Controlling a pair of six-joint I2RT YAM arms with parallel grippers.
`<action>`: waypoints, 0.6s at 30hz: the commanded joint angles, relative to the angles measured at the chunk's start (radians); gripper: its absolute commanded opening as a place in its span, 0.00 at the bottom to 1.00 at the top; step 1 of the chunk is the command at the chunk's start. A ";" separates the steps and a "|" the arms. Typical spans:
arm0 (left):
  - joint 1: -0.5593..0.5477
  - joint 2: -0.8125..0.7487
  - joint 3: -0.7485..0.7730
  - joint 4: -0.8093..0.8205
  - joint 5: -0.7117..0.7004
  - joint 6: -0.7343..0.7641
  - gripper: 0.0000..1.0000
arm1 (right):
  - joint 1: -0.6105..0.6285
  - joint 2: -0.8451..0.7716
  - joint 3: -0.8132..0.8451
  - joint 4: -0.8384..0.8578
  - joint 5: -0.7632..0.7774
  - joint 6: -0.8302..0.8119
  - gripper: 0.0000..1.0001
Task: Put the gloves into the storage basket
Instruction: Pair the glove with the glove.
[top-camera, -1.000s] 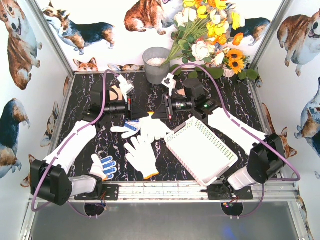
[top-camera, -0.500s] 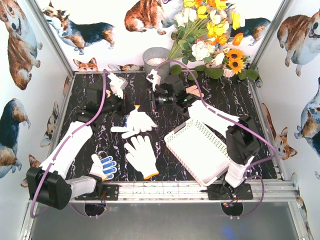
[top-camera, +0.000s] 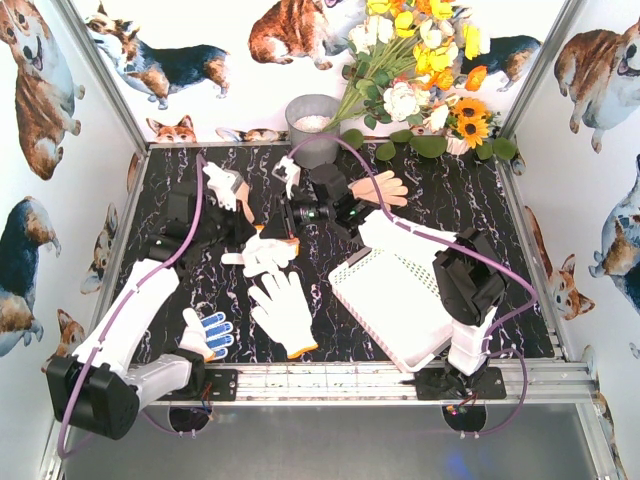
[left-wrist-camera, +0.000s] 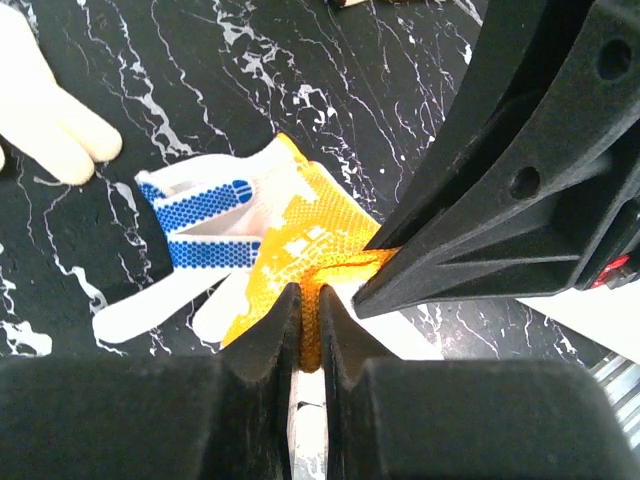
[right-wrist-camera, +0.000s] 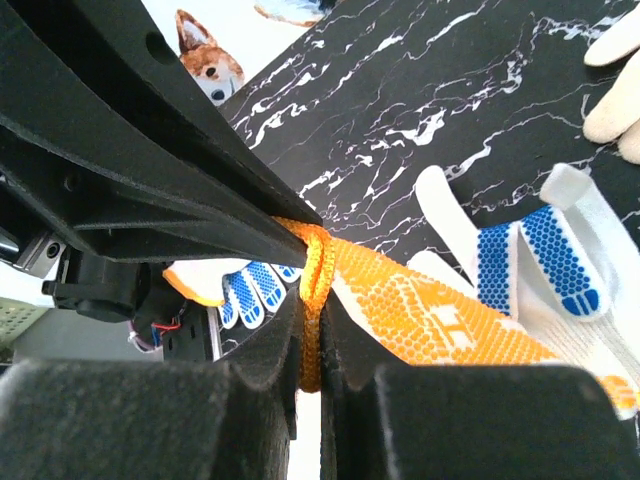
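both jaws clamped tight, gripping yellow-palmed glove (left-wrist-camera: 298, 232)

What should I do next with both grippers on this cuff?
Probably lower the yellow-palmed glove onto the table with both grippers, then open them together: both are pinched shut on its orange cuff, and the storage basket lies on the right arm's side.
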 joint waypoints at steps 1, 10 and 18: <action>0.005 -0.034 -0.014 -0.009 -0.059 -0.057 0.00 | 0.011 -0.016 -0.004 0.093 -0.004 -0.013 0.00; 0.005 -0.019 0.109 -0.011 -0.149 -0.045 0.00 | 0.011 -0.036 0.096 0.083 0.030 -0.040 0.00; 0.006 -0.025 0.117 -0.029 -0.162 -0.019 0.00 | 0.011 -0.041 0.070 0.117 0.015 -0.043 0.00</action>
